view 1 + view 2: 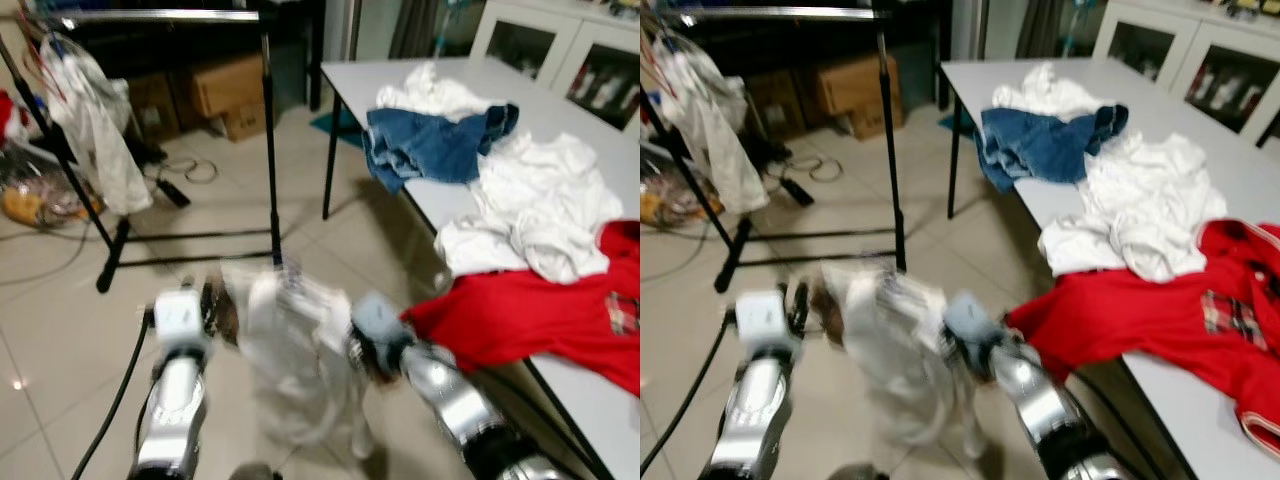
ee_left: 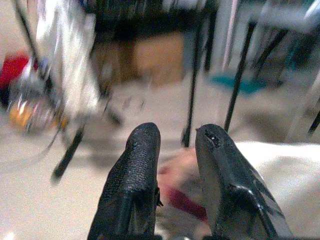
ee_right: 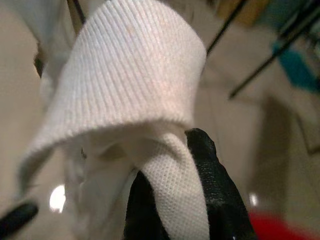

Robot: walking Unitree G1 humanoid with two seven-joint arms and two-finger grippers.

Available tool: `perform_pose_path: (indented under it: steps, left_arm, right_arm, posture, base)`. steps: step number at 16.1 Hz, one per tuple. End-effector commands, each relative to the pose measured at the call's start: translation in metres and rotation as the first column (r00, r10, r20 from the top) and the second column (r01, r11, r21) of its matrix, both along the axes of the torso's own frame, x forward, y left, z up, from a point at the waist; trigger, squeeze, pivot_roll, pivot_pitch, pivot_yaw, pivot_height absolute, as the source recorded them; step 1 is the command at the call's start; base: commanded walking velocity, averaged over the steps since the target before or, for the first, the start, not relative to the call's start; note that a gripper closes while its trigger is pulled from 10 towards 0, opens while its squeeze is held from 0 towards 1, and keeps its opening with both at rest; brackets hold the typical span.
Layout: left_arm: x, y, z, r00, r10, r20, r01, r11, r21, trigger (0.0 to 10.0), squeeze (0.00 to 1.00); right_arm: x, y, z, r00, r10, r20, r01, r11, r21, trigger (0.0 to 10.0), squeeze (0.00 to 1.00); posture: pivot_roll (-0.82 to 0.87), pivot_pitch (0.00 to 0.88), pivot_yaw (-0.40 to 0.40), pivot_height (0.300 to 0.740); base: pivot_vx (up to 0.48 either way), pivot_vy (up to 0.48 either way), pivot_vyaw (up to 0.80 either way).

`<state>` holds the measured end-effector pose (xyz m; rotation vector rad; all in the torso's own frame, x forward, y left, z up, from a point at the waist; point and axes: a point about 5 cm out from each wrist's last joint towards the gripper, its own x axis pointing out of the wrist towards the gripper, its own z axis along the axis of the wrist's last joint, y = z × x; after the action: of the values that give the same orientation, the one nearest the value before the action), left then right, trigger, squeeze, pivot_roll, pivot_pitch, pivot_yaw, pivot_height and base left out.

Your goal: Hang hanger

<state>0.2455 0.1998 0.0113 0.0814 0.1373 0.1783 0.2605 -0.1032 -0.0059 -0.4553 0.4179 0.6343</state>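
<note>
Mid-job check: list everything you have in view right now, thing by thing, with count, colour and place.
Garment: one, white, hanging between the two grippers over the floor; blurred.
Clothes rack: one, black with a silver top bar, ahead on the tiled floor.
Hung garment: one, white, on the rack's left end.
Table: one, white with black legs, to the right.
Jeans: one, blue, on the table.
White clothes: a pile, on the table by the jeans.
Red garment: one, at the table's near edge.
Cardboard boxes: at least two, brown, behind the rack.
Left gripper: jaws apart, beside the garment.
Right gripper: jaws pinching the garment's white fabric.
</note>
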Motion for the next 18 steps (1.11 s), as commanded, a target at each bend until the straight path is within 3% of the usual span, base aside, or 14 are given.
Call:
perform_pose_path:
  steps: [1,5,8,11,14,18]
  left_arm:
    - [-0.002,0.003,-0.010,0.998,0.018,-0.055,-0.017,1.000,0.026,10.0,0.00]
    - [-0.021,0.014,-0.038,0.975,0.064,-0.213,-0.052,0.997,0.062,10.0,0.00]
    - [-0.028,0.015,-0.048,0.960,0.060,-0.275,-0.043,0.997,0.065,10.0,0.00]
    - [-0.041,0.014,-0.063,0.920,0.076,-0.384,-0.043,0.995,0.094,10.0,0.00]
    - [-0.042,0.005,-0.065,0.922,0.006,-0.388,0.032,0.995,0.091,10.0,0.00]
    - [-0.046,0.011,-0.066,0.916,0.012,-0.402,0.033,0.994,0.105,10.0,0.00]
  right_arm:
    - [-0.005,-0.006,-0.007,1.000,-0.012,0.004,0.012,1.000,-0.010,10.0,0.00]
    - [-0.012,-0.016,-0.022,0.993,-0.115,-0.024,0.115,0.993,0.014,10.0,0.00]
    - [-0.022,-0.017,-0.032,0.994,-0.104,-0.041,0.104,0.995,-0.008,10.0,0.00]
    - [-0.034,-0.024,-0.042,0.992,-0.100,-0.071,0.097,0.995,-0.036,10.0,0.00]
    - [-0.033,-0.027,-0.041,0.991,-0.111,-0.072,0.111,0.994,-0.014,10.0,0.00]
    - [-0.035,-0.022,-0.041,0.992,-0.102,-0.071,0.102,0.995,0.007,10.0,0.00]
  posture:
    - [0.10,0.000,-0.006,0.740]
    - [0.11,0.000,-0.003,0.740]
    - [0.12,0.000,-0.002,0.740]
    - [0.14,0.003,-0.007,0.740]
    - [0.15,0.005,-0.006,0.740]
    - [0.15,0.016,-0.009,0.740]
  base:
    - [0.000,0.000,0.00]
    - [0.000,0.000,0.00]
    - [0.000,0.000,0.00]
    - [0.000,0.000,0.00]
    - [0.000,0.000,0.44]
    - [0.000,0.000,0.80]
